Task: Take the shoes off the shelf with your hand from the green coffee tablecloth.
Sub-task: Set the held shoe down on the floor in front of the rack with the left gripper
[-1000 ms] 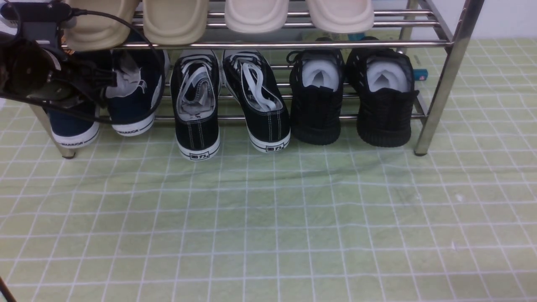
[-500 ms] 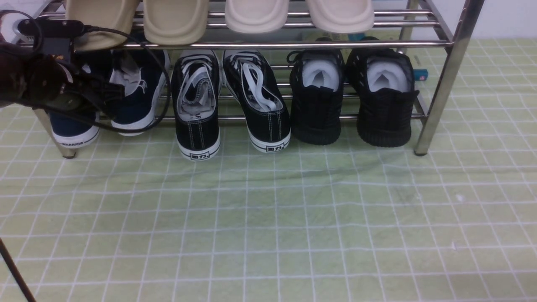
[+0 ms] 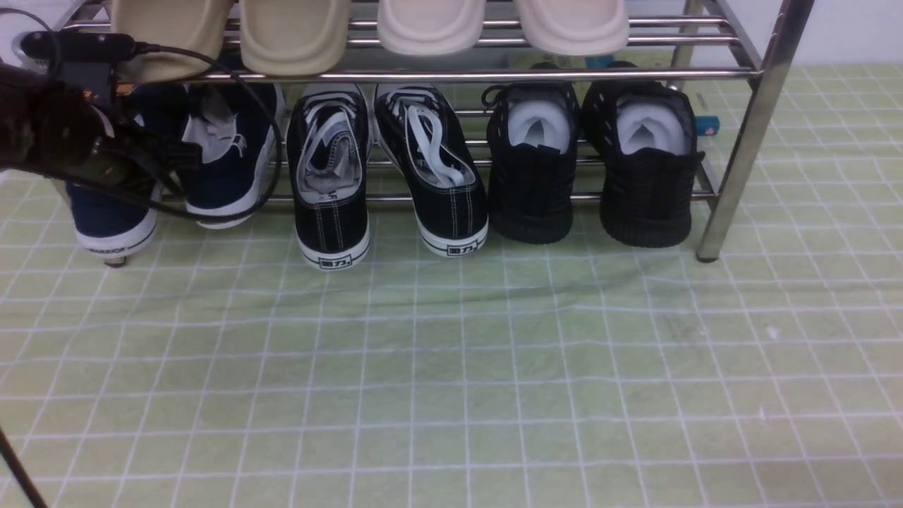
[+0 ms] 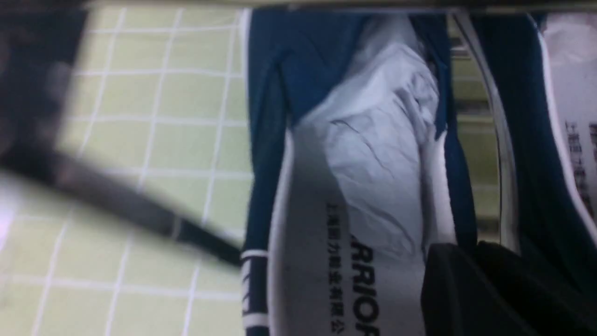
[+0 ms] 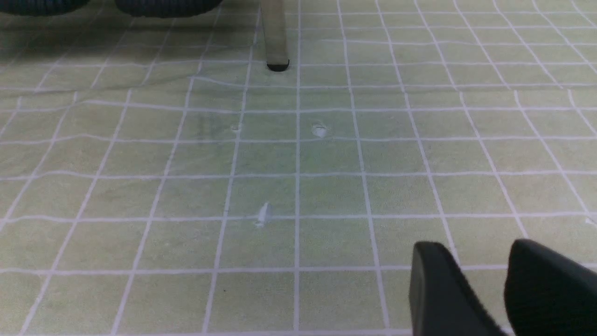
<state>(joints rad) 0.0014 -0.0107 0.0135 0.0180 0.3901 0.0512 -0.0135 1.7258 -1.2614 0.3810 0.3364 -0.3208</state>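
Observation:
The pair of navy shoes sits at the left end of the chrome shelf's [image 3: 751, 127] lower tier. The left shoe [image 3: 106, 219] hangs out over the front bar; the right shoe [image 3: 229, 173] lies beside it. My left gripper [image 3: 148, 161], black with a looping cable, is shut on the left shoe's side wall. In the left wrist view one finger [image 4: 447, 280] is inside on the WARRIOR insole of that shoe [image 4: 354, 140], the other outside. My right gripper [image 5: 471, 254] is open and empty, low over the green tablecloth [image 3: 451, 353].
Black lace-up sneakers [image 3: 331, 183] and all-black knit sneakers [image 3: 532, 169] fill the remainder of the lower tier. Beige slippers [image 3: 293, 32] lie on the upper tier. The shelf's right front leg [image 5: 276, 37] stands ahead of my right gripper.
My left gripper has come down slightly and the left navy shoe has moved out toward the front left. The right navy shoe and the other pairs have not moved.

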